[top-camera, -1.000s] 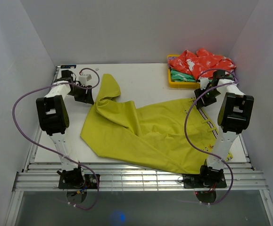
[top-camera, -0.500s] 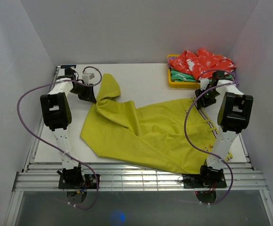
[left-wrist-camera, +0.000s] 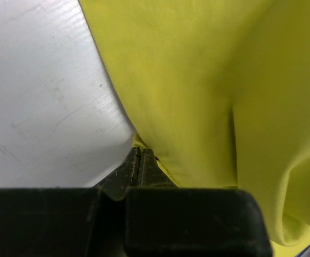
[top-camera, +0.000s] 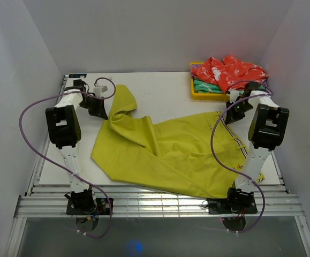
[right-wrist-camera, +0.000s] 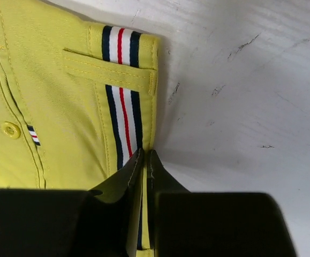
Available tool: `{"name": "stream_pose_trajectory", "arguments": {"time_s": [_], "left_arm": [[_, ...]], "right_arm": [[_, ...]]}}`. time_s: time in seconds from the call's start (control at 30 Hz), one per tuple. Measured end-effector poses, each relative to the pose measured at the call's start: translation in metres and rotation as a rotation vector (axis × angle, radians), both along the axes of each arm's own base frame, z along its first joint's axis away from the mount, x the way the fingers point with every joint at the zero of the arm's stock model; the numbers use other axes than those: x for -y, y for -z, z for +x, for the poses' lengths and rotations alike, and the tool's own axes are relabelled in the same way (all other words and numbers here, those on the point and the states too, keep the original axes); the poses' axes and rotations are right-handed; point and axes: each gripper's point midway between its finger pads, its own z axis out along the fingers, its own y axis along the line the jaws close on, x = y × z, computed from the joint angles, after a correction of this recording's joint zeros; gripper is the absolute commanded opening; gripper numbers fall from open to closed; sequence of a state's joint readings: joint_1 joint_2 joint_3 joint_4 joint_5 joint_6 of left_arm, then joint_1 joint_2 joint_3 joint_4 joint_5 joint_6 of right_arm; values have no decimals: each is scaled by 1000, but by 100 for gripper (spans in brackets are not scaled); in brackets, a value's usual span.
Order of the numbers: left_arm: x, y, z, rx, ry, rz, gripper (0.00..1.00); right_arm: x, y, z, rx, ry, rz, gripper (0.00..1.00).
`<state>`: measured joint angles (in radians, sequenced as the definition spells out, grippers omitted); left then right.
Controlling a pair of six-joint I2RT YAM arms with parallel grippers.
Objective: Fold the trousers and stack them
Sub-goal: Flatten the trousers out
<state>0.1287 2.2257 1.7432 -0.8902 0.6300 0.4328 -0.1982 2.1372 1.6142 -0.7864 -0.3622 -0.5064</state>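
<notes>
**Both hands pinched on the trousers, fold not yet made**

The left hand (left-wrist-camera: 140,162) had its fingers pressed together on a thin edge of yellow cloth low against the surface (top-camera: 160,88). Only a sliver of fabric showed at the tips. The right hand (right-wrist-camera: 145,165) was likewise clamped, at the waistband corner, where the striped lining strip (right-wrist-camera: 123,110) of navy, white and red ran down into its grip. A yellow button (right-wrist-camera: 10,129) sat to one side of that strip.

The trousers (top-camera: 171,150) lay spread across the middle of the surface. The waistband was at the right, and one leg ran up to the left hand at the far left, turned over on itself there.

Both holds looked shallow. A pull or lift with tension across the garment could probably have dragged an edge out, most likely on the left. The turned-over leg might have carried its crease into any fold. The right arm's purple cable (top-camera: 212,140) hung over the cloth and might have snagged or dragged it. The yellow bin (top-camera: 197,96), holding a red patterned garment (top-camera: 227,69) and a green garment (top-camera: 205,85), stood just behind the right hand, so a wide swing risked knocking it.

No brand or lettering could be read. The stripes and a small striped tab by the button were the only markings.
</notes>
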Motion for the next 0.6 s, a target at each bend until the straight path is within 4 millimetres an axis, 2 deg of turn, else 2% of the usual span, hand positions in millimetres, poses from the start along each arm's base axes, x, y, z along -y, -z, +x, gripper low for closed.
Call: {"name": "stream_pose_trajectory", "arguments": {"time_s": [0.1, 0.2, 0.3, 0.4, 0.5, 0.57, 0.6], "left_arm": [[-2, -13, 9, 25, -2, 4, 0], [-4, -36, 31, 105, -5, 14, 0], [-10, -62, 54, 212, -9, 28, 0], [-15, -88, 62, 303, 6, 42, 0], [-15, -120, 53, 413, 56, 51, 0], [-13, -141, 31, 498, 116, 62, 0], [-11, -151, 12, 534, 153, 70, 0]], "right_arm": [[5, -1, 0, -1, 14, 2, 8], [19, -4, 0, 3, 47, -4, 8], [47, -10, 2, 18, 108, -26, 8], [79, -18, 2, 40, 173, -56, 8], [111, -26, -5, 58, 235, -90, 8], [129, -30, -10, 69, 258, -113, 8], [137, -32, -13, 73, 268, -126, 8]]}}
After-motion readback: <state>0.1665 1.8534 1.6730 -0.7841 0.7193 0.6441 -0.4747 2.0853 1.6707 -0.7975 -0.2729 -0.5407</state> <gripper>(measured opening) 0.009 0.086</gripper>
